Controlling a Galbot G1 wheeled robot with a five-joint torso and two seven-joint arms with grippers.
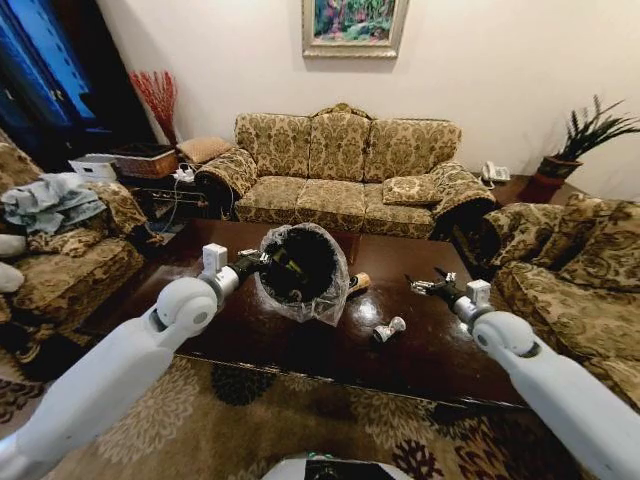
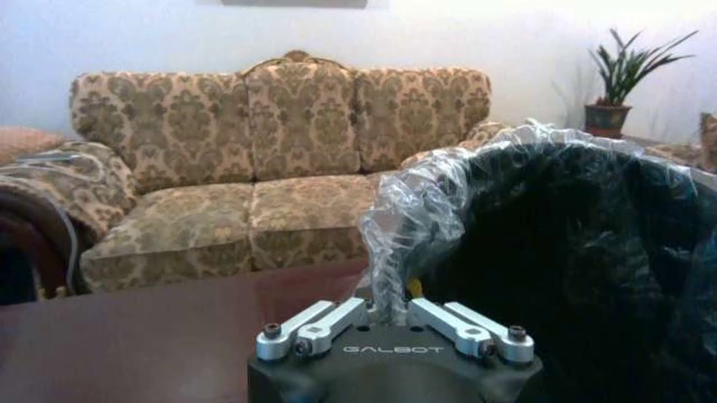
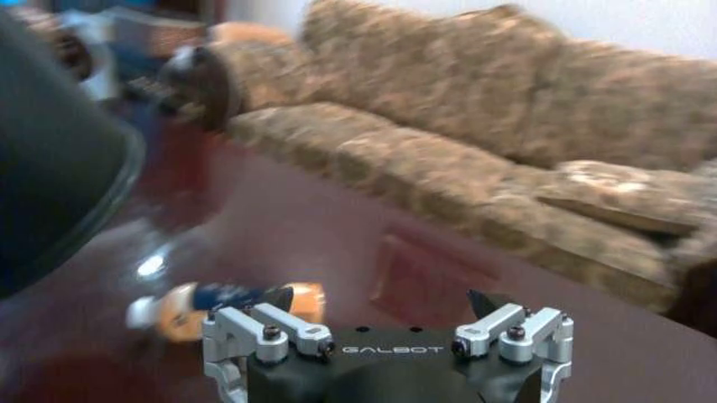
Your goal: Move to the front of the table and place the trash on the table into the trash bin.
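**Bin held tilted above the coffee table, two items of trash on the top**

Two white robot arms were seen nearest the head camera, reaching forward over a patterned brown carpet [image 1: 300, 420] toward the large low rectangular table of glossy dark brown wood [image 1: 300, 345].

The left gripper [image 1: 262, 264] was raised above the left part of the tabletop. Its fingers were closed on the rim of the small round black trash bin lined with crinkly translucent plastic [image 1: 300, 270], a fold of the liner being pinched between them in the left wrist view [image 2: 387, 315]. The bin was held tipped on its side, its dark mouth turned toward the robot, and was seen large and close beside the gripper [image 2: 538, 252].

The right gripper [image 1: 425, 286] was held over the right part of the table with its fingers spread apart and nothing between them (the gap was plain in the right wrist view [image 3: 387, 323]).

A tan-orange bottle-like piece [image 1: 358, 283] lay on its side on the tabletop just right of the bin; it was seen close below the right gripper, with a dark label band and a pale end [image 3: 218, 306]. A small grey-white bottle [image 1: 388, 329] lay nearer the front edge, between the bin and the right arm.

A floral-patterned gold three-seat sofa [image 1: 345, 170] stood behind the table against the wall.
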